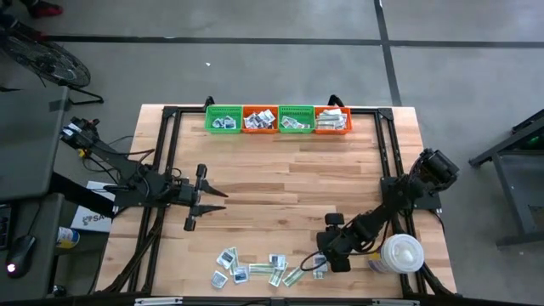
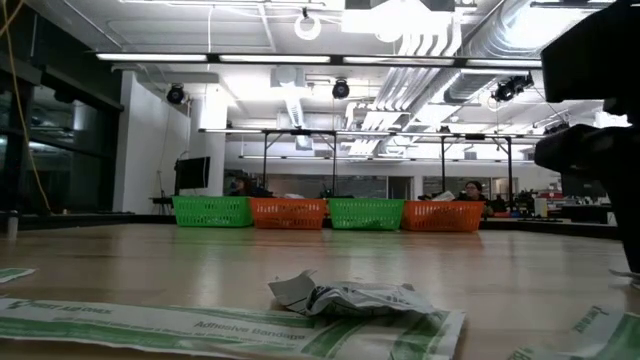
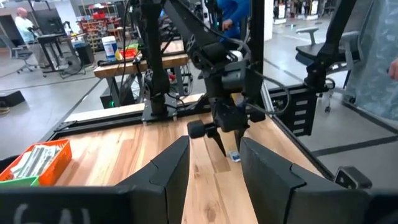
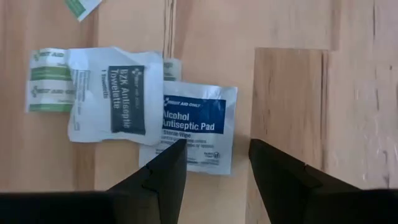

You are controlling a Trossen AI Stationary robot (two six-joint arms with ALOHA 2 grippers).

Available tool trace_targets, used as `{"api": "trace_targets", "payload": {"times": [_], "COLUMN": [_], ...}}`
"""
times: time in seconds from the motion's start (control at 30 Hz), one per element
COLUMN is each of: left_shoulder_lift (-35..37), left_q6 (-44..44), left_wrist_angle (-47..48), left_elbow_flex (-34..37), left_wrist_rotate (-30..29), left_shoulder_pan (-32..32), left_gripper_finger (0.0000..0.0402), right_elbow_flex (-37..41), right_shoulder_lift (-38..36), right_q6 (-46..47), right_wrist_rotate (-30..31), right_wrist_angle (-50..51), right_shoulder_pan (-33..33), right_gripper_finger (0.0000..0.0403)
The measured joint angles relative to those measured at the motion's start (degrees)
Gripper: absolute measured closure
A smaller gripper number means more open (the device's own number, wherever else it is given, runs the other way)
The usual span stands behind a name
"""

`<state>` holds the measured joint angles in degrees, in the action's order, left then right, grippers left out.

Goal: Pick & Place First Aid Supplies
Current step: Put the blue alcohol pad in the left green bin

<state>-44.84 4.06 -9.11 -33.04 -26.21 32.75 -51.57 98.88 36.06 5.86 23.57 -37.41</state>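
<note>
At the near edge of the table (image 1: 280, 204), a scatter of small flat packets (image 1: 255, 270): white squares with dark marks and narrow green-striped strips, some overlapping. Just over the right end of that scatter, the right hand (image 1: 328, 245), pointed down, fingers apart with nothing between them. Straight below it in the right wrist view, an alcohol pad packet (image 4: 198, 124) flat on the wood, partly overlapped by a towelette packet (image 4: 115, 96), which in turn lies over a green-striped bandage strip (image 4: 50, 81). Right fingertips (image 4: 165, 165) above the right edge of the alcohol pad packet, straddling it; contact cannot be told. Just beside the right arm, a big white round lidded container (image 1: 401, 253) near the table's right front corner. Along the far edge, a row of four baskets side by side: green (image 1: 223, 118), orange (image 1: 260, 119), green (image 1: 296, 118), orange (image 1: 332, 120), each holding some packets. Well apart from the scatter, over the left middle of the table, the left hand (image 1: 212, 201), fingers spread and empty, aimed toward the right arm.
</note>
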Motion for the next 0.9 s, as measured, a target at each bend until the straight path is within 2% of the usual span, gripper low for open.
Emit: {"api": "trace_targets", "payload": {"times": [0.2, 0.37, 0.5, 0.8, 0.9], "left_shoulder_lift": [0.0, 0.0, 0.0, 0.0, 0.0], "left_q6": [0.0, -0.1, -0.2, -0.6, -1.4], "left_wrist_angle": [0.5, 0.5, 0.5, 1.4, 2.6], "left_elbow_flex": [0.0, 0.0, 0.0, 0.0, 0.0], "left_wrist_rotate": [0.0, 0.0, 0.0, 0.0, 0.0], "left_shoulder_pan": [0.0, 0.0, 0.0, 0.0, 0.0], "left_gripper_finger": [0.0261, 0.0261, 0.0261, 0.0261, 0.0261], "right_elbow_flex": [-0.6, -0.7, -0.6, -0.6, -0.6], "right_shoulder_lift": [4.7, 5.4, 5.4, 5.4, 5.4], "right_q6": [1.6, 3.9, 4.0, 6.0, 6.7], "right_wrist_rotate": [0.8, 4.0, 3.4, 2.9, 3.7], "right_wrist_angle": [0.4, 0.4, 0.5, 0.2, 0.0], "right_shoulder_pan": [-1.7, -3.2, -3.2, -3.0, -3.1], "right_gripper_finger": [0.0231, 0.0238, 0.0274, 0.0391, 0.0397]}}
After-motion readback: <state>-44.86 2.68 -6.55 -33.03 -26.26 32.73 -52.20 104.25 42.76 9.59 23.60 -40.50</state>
